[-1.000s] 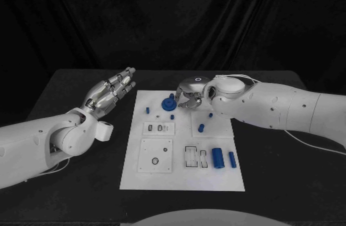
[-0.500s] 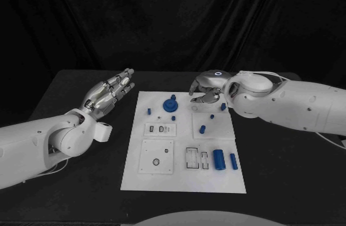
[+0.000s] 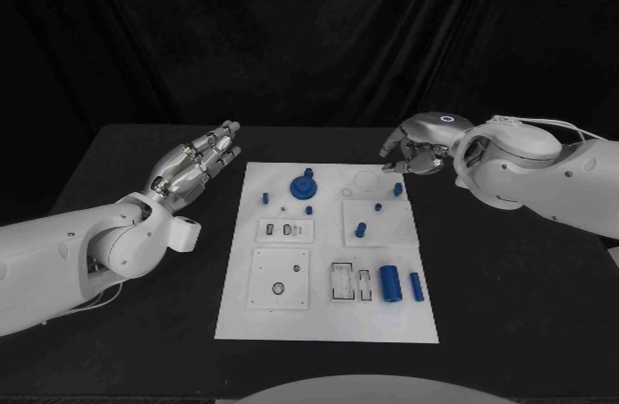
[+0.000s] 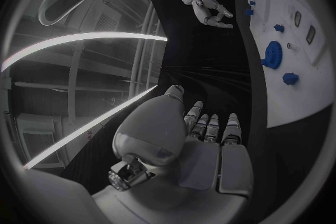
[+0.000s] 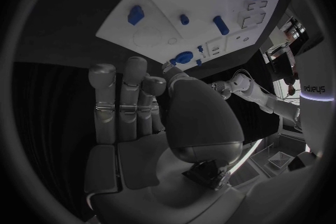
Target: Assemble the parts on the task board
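On the black counter (image 3: pixel 155 350) the white task board (image 3: pixel 329 324) lies flat at the middle, between the two arms.

Left robot hand (image 3: pixel 196 166): it hangs over the counter just beside the board's far left corner, apart from it. Fingers are stretched out straight and close side by side, holding nothing; the left wrist view shows the same released robot hand (image 4: pixel 203 140) with its fingers extended and nothing in the palm.

Right robot hand (image 3: pixel 415 149): it sits above the counter just beyond the board's far right corner. Fingers are curled slightly downward and apart; nothing is seen in them. In the right wrist view the robot hand (image 5: pixel 133 106) is nearly shut, fingers curled inward, palm bare.

Parts on the board: a blue gear (image 3: pixel 303 187) with an upright peg stands near the far edge, left of centre. A small blue peg (image 3: pixel 265 197) lies to its left, another small peg (image 3: pixel 309 210) just nearer. On the right half, a small blue piece (image 3: pixel 397 189) sits near the far right edge, with a short blue cylinder (image 3: pixel 362 230) closer in. At the near right, a thick blue cylinder (image 3: pixel 388 283) lies beside a slimmer blue rod (image 3: pixel 415 285), apart, both lengthwise. Neither robot hand touches any part.
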Tool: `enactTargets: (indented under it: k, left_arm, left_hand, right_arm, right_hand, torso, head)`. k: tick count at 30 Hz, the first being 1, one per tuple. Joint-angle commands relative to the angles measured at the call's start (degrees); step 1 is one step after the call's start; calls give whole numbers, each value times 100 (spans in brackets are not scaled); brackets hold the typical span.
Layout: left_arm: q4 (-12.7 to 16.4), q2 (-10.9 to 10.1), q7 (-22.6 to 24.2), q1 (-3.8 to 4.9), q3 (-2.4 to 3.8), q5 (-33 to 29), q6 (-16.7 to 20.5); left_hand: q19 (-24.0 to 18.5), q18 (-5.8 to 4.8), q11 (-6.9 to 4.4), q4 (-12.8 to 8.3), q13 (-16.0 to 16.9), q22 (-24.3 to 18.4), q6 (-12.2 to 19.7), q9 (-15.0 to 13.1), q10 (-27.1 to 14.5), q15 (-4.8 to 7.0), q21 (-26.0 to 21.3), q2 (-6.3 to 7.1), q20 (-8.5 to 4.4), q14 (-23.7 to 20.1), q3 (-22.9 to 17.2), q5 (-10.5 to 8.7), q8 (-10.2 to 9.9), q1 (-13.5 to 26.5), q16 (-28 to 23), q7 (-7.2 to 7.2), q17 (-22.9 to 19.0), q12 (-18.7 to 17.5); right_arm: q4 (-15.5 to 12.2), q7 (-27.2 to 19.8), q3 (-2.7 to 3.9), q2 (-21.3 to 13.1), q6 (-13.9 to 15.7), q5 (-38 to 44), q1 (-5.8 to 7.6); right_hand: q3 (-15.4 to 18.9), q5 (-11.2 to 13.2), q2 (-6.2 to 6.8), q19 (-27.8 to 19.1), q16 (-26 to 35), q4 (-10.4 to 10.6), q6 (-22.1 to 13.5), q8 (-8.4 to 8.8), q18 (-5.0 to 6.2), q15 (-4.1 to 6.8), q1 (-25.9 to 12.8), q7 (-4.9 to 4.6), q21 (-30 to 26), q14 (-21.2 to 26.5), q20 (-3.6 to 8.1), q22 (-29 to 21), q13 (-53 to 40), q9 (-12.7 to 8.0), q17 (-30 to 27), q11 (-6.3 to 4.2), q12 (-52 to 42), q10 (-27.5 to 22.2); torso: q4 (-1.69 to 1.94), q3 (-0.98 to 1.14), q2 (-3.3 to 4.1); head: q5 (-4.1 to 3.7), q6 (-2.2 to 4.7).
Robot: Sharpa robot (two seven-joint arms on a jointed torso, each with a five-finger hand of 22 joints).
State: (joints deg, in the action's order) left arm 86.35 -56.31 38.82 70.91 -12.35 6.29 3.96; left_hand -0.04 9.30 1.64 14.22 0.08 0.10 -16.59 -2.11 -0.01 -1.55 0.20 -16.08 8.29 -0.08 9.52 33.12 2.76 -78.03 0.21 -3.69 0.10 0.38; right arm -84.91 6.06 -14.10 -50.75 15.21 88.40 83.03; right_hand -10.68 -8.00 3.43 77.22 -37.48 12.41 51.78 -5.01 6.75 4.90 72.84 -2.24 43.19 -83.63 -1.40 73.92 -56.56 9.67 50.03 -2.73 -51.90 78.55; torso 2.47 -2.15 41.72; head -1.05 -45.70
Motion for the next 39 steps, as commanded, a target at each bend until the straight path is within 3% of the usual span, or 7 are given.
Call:
enactTargets:
  k: [1, 3, 5, 13, 17, 30, 39]
  left_arm:
    - [-8, 25, 183, 11, 6, 0, -83]
    - [-16, 36, 180, 10, 6, 0, -93]
    - [-25, 47, 177, 9, 6, 0, -102]
    - [-52, 69, 168, 7, 5, 0, -127]
    - [-61, 72, 163, 6, 5, 0, -135]
    - [-63, 57, 152, 6, 5, 0, -148]
    - [-59, 47, 146, 6, 5, 1, -153]
  left_hand:
    - [4, 97, 44, -12, -8, -10, 5, -9, 1, -55, -20, -9, 30, 8, -35, 37, 28, -52, -21, -22, -10, -38]
    - [4, 97, 44, -12, -8, -10, 5, -9, 1, -55, -20, -9, 30, 8, -35, 37, 28, -52, -21, -22, -10, -38]
    - [4, 97, 44, -12, -8, -10, 5, -9, 1, -55, -20, -9, 30, 8, -35, 37, 28, -52, -21, -22, -10, -38]
    - [4, 97, 45, -20, -8, -10, 5, -8, 1, -59, -20, -9, 34, 8, -42, 44, 29, -58, -21, -23, -10, -38]
    - [4, 97, 46, -27, -8, -10, 9, -8, 1, -61, -20, -10, 37, 8, -50, 50, 28, -63, -21, -23, -10, -38]
    - [4, 97, 47, -32, -8, -10, 10, -8, 1, -62, -20, -10, 38, 8, -55, 55, 28, -67, -21, -24, -10, -38]
    - [4, 97, 47, -32, -8, -10, 10, -8, 1, -62, -20, -10, 38, 8, -55, 55, 28, -67, -21, -24, -10, -38]
  right_arm:
    - [30, 244, -2, -103, 12, -121, -122]
    - [71, 230, -3, -149, 55, -133, -185]
    - [114, 208, -3, -179, 104, -140, -245]
    - [239, 38, -3, -233, 308, -150, -417]
    - [290, 9, -3, -224, 298, -152, -457]
    - [433, -53, -4, -166, 261, -152, -565]
    - [464, -137, -4, -130, 276, -152, -596]
  right_hand:
    - [35, -88, 7, 99, -88, -30, -42, 37, 59, -3, 89, 18, 113, -132, -29, 38, -33, -29, -27, -1, -78, 203]
    - [54, -127, 22, 331, -642, -58, -81, 56, -36, 13, 116, 31, 745, -308, -15, 274, -462, -55, 304, -16, -624, 484]
    - [68, -132, 22, 426, -822, -63, -128, 77, -76, 36, 117, 47, 1017, -340, 0, 384, -590, -75, 391, -32, -789, 559]
    - [177, 0, 77, 581, -1376, -38, -365, 110, -161, 85, 63, 89, 1579, -363, 53, 650, -867, -161, 645, -72, -1145, 686]
    - [197, 46, 83, 593, -1469, -30, -367, 97, -171, 88, 56, 85, 1640, -363, 57, 685, -914, -166, 689, -72, -1206, 698]
    - [220, 88, 104, 584, -1533, -46, -323, 58, -171, 90, 89, 67, 1645, -347, 62, 715, -901, -163, 690, -63, -1202, 682]
    - [230, 110, 122, 571, -1529, -62, -330, 54, -166, 97, 123, 69, 1623, -328, 67, 723, -886, -167, 662, -65, -1186, 656]
  torso:
    - [-5, 1, -4]
    - [-9, 7, -3]
    - [-8, 18, 1]
    - [15, 21, 6]
    - [21, 23, 13]
    - [13, 1, 8]
    - [12, 3, 6]
  head:
    - [-6, 6]
    - [-5, 19]
    - [-8, 28]
    - [-28, -8]
    - [-47, -12]
    - [-38, -45]
    - [-33, -67]
